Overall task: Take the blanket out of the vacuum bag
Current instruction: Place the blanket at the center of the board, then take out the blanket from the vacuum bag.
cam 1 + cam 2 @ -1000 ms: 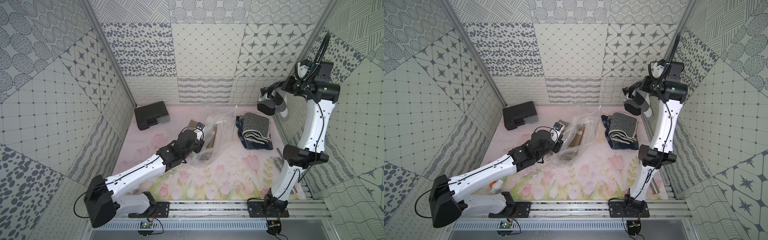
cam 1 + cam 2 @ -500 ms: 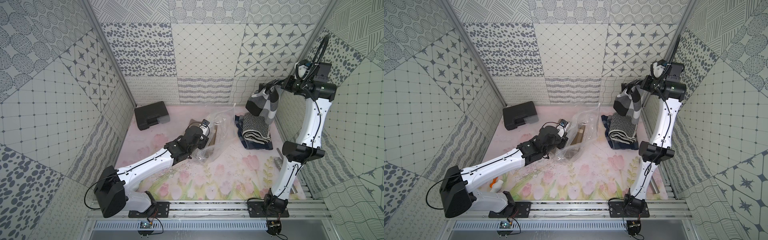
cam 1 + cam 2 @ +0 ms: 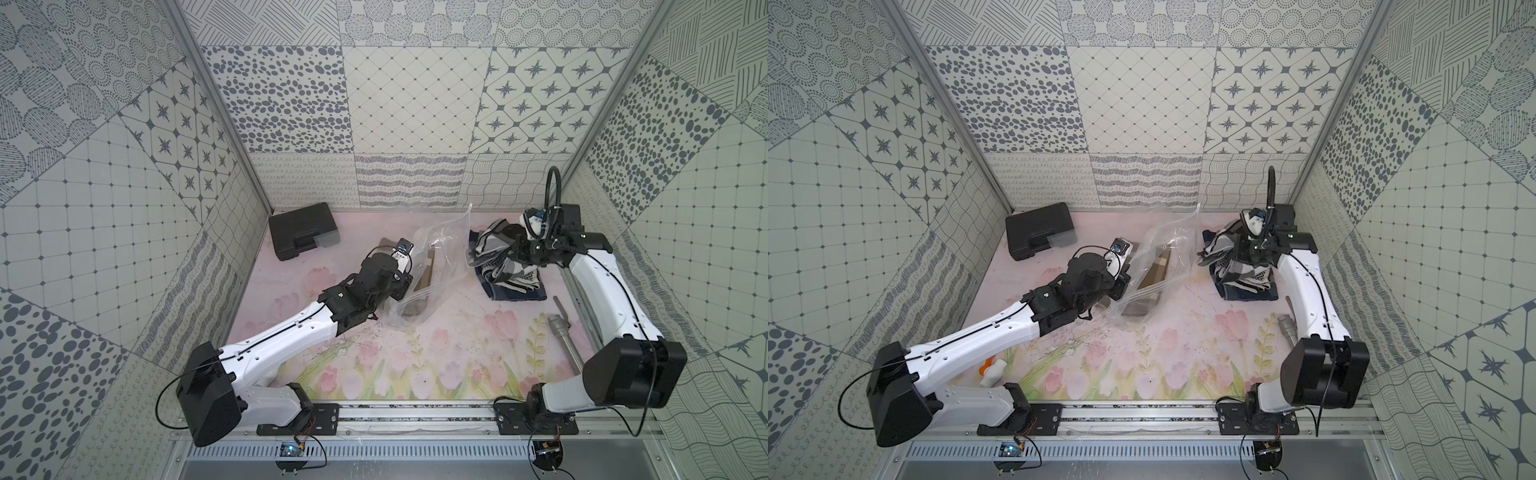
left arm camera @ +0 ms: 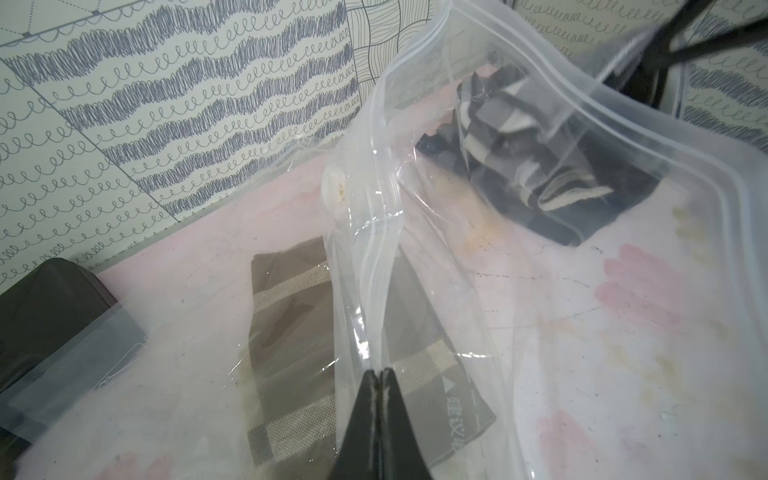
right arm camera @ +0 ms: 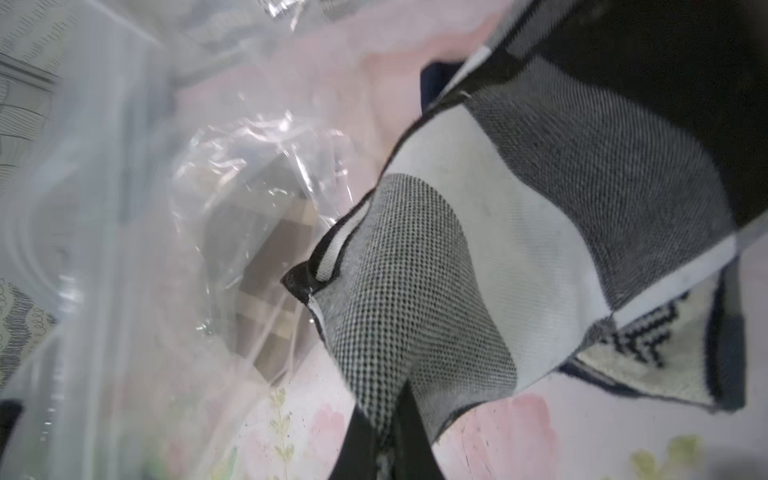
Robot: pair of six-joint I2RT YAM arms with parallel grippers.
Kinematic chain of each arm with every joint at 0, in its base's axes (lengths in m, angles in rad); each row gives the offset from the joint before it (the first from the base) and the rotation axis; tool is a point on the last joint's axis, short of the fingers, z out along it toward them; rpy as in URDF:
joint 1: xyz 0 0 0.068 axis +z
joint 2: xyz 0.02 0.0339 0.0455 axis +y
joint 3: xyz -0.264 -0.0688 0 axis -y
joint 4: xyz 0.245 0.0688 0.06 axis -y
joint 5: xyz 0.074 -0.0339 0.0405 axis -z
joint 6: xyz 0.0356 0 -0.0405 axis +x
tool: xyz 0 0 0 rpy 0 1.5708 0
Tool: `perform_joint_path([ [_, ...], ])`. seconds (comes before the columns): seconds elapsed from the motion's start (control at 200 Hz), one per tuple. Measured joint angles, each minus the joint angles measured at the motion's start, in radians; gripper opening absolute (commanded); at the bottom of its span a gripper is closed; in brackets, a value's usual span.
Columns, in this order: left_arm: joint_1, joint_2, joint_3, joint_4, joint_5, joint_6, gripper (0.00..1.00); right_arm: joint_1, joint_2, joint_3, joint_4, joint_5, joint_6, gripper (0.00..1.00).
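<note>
At wrists, left gripper point(image 4: 376, 372) pinches vacuum bag point(image 4: 374, 232) edge; right gripper point(image 5: 384, 415) seemingly clamps blanket point(image 5: 478, 232); top views hide both.

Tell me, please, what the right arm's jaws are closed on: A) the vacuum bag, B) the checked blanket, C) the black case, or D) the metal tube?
B: the right wrist view shows the jaws shut on a fold of the blanket, outside the vacuum bag.

Bright even light, soft shadows, right wrist view blurred
</note>
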Motion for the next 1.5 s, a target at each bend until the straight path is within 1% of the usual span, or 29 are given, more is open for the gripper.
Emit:
perform_joint_path([
  [0.075,0.000,-0.030,0.001,-0.020,0.003,0.005,0.00,-0.003,-0.040,-0.093,0.030,0.022,0.012,0.00],
  [0.175,0.000,-0.065,0.013,-0.061,0.014,0.019,0.00,-0.003,-0.091,-0.148,0.070,0.055,0.021,0.00],
  [0.195,0.000,-0.071,0.017,-0.068,0.018,0.023,0.00,-0.003,-0.099,-0.152,0.076,0.059,0.023,0.09],
  [0.24,0.000,-0.084,0.030,-0.092,0.033,0.035,0.00,-0.003,-0.114,-0.160,0.089,0.072,0.024,0.42],
  [0.265,0.000,-0.089,0.040,-0.109,0.042,0.042,0.00,-0.003,-0.120,-0.162,0.094,0.076,0.026,0.55],
  [0.31,0.000,-0.096,0.059,-0.136,0.058,0.058,0.00,-0.003,-0.128,-0.166,0.105,0.081,0.026,0.72],
  [0.345,0.000,-0.099,0.073,-0.158,0.068,0.067,0.00,-0.003,-0.134,-0.168,0.111,0.084,0.026,0.83],
  [0.38,0.000,-0.101,0.086,-0.179,0.079,0.079,0.00,-0.003,-0.143,-0.170,0.118,0.084,0.026,0.91],
  [0.43,0.000,-0.103,0.104,-0.210,0.087,0.094,0.00,-0.003,-0.161,-0.171,0.126,0.084,0.025,0.98],
  [0.555,0.000,-0.114,0.128,-0.275,0.097,0.130,0.00,-0.003,-0.222,-0.143,0.123,0.067,0.024,0.98],
  [0.7,0.000,-0.139,0.127,-0.325,0.107,0.156,0.00,0.025,-0.298,-0.088,0.155,-0.010,0.058,0.95],
  [0.831,-0.005,-0.162,0.111,-0.344,0.116,0.156,0.00,0.137,-0.381,-0.109,0.252,-0.113,0.111,0.87],
  [0.946,-0.014,-0.175,0.097,-0.346,0.126,0.153,0.00,0.256,-0.401,-0.159,0.325,-0.162,0.140,0.86],
  [1.066,-0.023,-0.176,0.095,-0.345,0.127,0.152,0.00,0.371,-0.378,-0.216,0.362,-0.160,0.145,0.87],
  [1.191,-0.026,-0.175,0.095,-0.345,0.126,0.151,0.00,0.441,-0.336,-0.222,0.383,-0.156,0.146,0.87],
  [1.341,-0.027,-0.169,0.095,-0.345,0.123,0.151,0.00,0.536,-0.242,-0.160,0.388,-0.106,0.126,0.86],
  [1.501,-0.030,-0.167,0.089,-0.344,0.121,0.151,0.00,0.602,-0.147,-0.080,0.359,-0.037,0.082,0.87],
])
